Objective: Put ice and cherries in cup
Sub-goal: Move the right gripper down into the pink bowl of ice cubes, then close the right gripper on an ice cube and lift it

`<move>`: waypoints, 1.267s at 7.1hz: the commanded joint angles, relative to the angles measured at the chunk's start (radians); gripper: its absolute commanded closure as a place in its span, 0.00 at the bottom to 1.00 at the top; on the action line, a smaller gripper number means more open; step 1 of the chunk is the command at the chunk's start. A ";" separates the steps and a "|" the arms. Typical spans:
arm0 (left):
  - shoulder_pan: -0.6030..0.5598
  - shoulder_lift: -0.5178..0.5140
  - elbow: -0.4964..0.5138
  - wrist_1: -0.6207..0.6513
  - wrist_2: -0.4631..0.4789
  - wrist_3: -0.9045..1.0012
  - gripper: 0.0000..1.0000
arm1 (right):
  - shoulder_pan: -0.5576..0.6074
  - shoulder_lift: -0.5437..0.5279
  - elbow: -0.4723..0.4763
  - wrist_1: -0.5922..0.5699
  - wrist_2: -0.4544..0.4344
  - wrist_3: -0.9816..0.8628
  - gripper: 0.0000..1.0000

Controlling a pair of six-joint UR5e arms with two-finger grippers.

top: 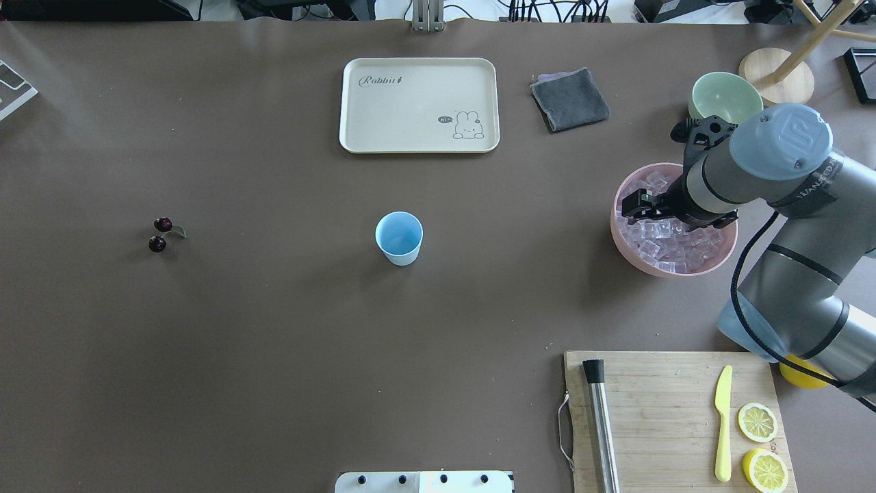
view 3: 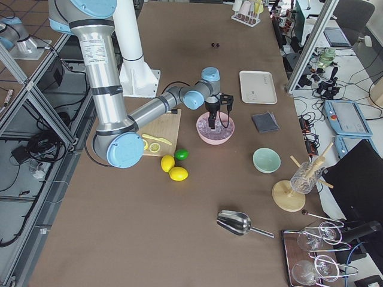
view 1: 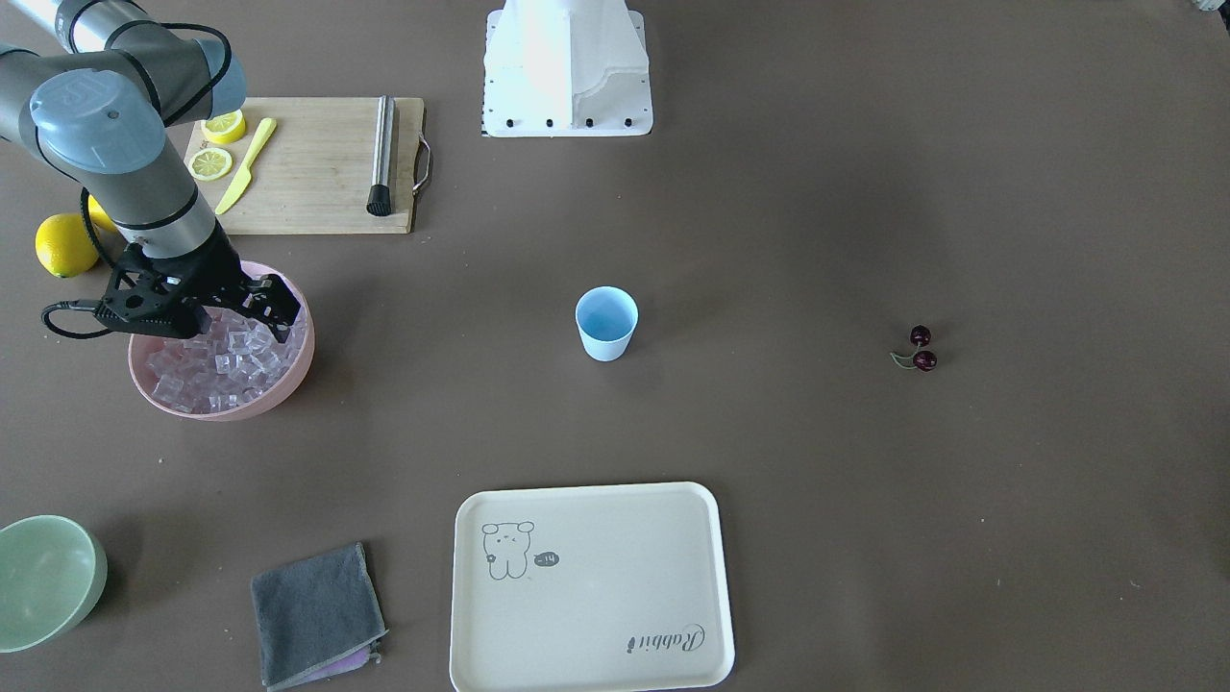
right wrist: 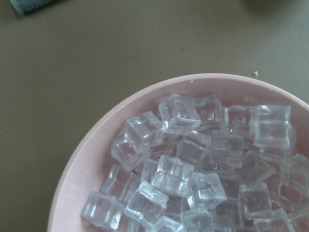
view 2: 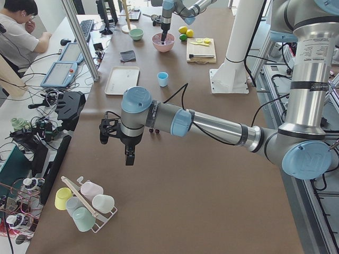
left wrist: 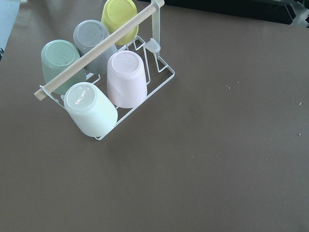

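Many glassy ice cubes (right wrist: 178,113) in smooth round pink bowl (right wrist: 94,162); right gripper (view 1: 277,309), wide open.

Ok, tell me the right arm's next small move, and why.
Probably ease the right end effector straight down into the ice and close on one cube. It hangs over the heap in the pink bowl, holding nothing that I can see, and the cup looks empty.

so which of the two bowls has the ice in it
The pink bowl, under the right gripper, is heaped with clear ice cubes; the mint-green bowl beside it shows nothing inside.
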State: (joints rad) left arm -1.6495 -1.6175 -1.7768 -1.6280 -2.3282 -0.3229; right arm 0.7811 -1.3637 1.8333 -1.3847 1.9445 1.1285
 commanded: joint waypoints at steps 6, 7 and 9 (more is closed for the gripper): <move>0.000 0.028 -0.006 -0.044 0.000 -0.002 0.02 | -0.016 -0.003 -0.038 0.090 -0.030 0.093 0.55; 0.000 0.028 -0.006 -0.044 0.000 -0.002 0.02 | -0.022 -0.002 -0.040 0.092 -0.033 0.083 0.75; 0.000 0.030 -0.001 -0.046 0.000 -0.001 0.02 | -0.023 -0.005 -0.035 0.092 -0.038 0.079 1.00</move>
State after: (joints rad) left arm -1.6490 -1.5883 -1.7807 -1.6731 -2.3286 -0.3249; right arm 0.7590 -1.3661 1.7945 -1.2949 1.9099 1.2072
